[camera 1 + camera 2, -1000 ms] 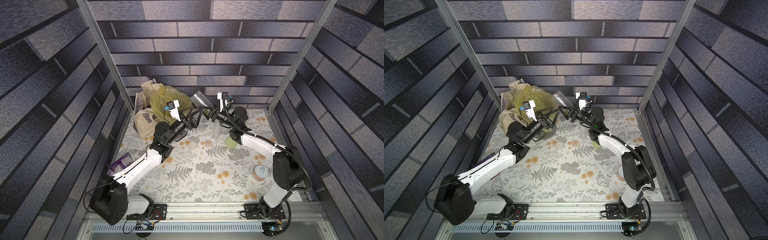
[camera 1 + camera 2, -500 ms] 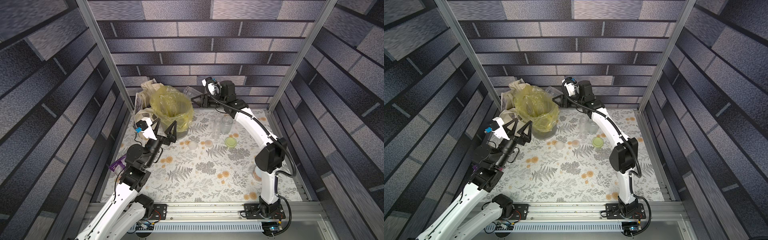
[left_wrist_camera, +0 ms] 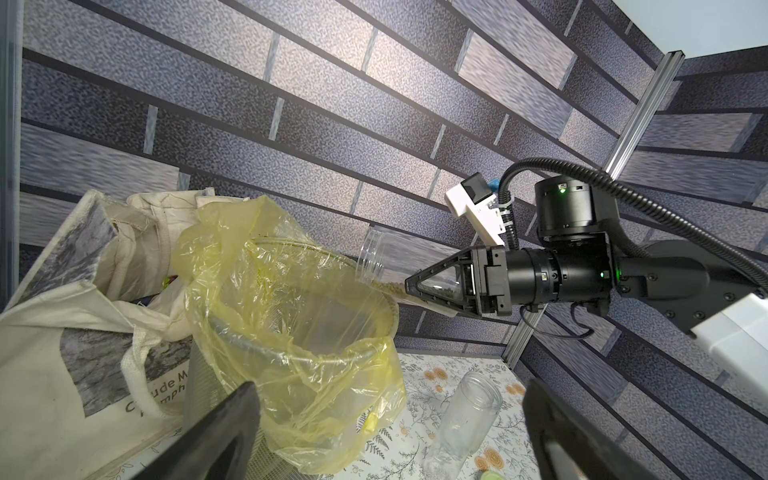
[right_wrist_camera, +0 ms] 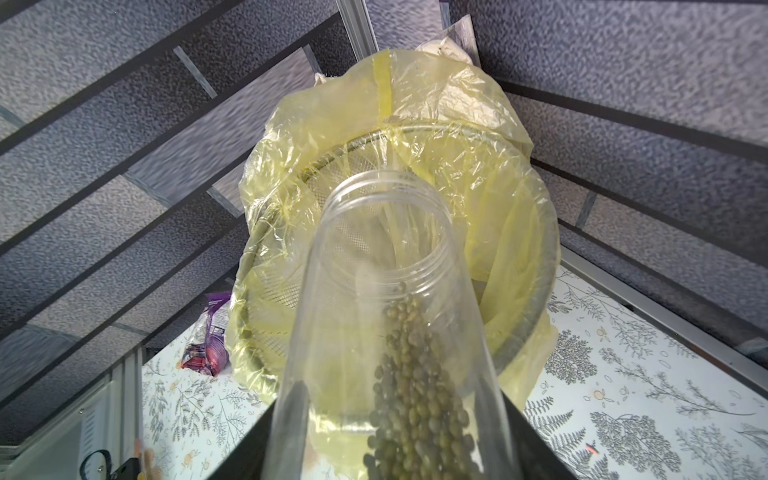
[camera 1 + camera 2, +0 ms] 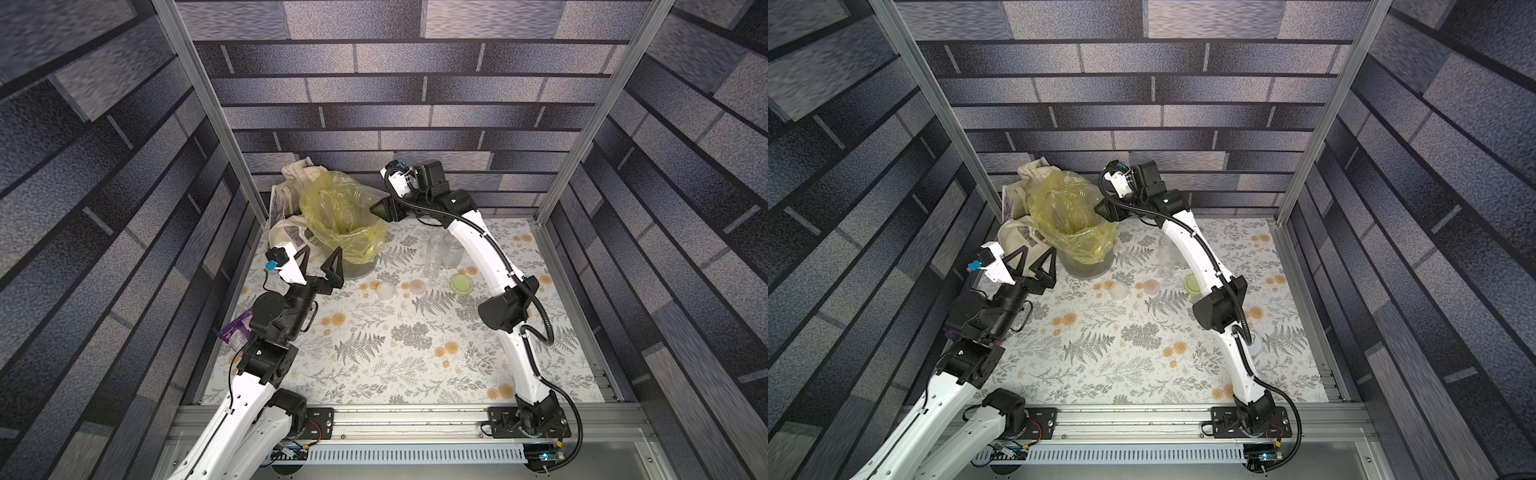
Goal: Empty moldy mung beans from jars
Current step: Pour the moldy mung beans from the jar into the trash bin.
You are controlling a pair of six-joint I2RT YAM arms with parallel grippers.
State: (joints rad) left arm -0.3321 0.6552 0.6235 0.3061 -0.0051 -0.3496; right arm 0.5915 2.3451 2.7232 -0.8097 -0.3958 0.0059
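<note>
Fern-printed table [image 5: 374, 365] carried everything. Toward its left edge the left gripper [image 5: 320, 259] hung spread wide and empty, seemingly parked clear of the pour. Mid-table, three loose lids [image 5: 417, 285] lay before two open jars [image 5: 434, 255] that looked empty. At the far left corner the right gripper [image 5: 380, 207] clamped a third jar [image 4: 395, 332], tipped on its side with its mouth over the bag-lined bin [image 5: 365, 268], so the mung beans [image 4: 415, 395] along its lower wall could slide out.

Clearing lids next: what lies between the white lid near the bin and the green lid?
Another frosted lid, lying flat; both top views show it.
</note>
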